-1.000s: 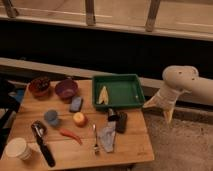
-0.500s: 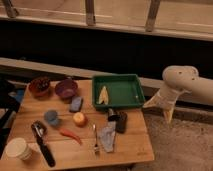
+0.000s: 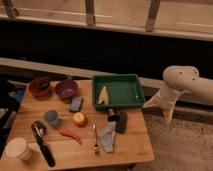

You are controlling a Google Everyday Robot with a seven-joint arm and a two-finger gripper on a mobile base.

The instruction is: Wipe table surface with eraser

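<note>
Currently gripper (image 3: 159, 111) hangs off the worktop's (image 3: 131, 146) right edge, over the floor, well apart from the task obj. Jaws apart, nothing btwn them. Eraser (image 3: 121, 122), a black block, lies on the worktop nr its right side, just in front of green tray (image 3: 116, 77), w/ grey cloth (image 3: 107, 136) just beside it on the left. Blue-grey sponge (image 3: 76, 103) sits nr mid-worktop, left of tray.

Cream rounded arm (image 3: 182, 80), pale pointed jaws right of table (image 3: 131, 148)
</note>
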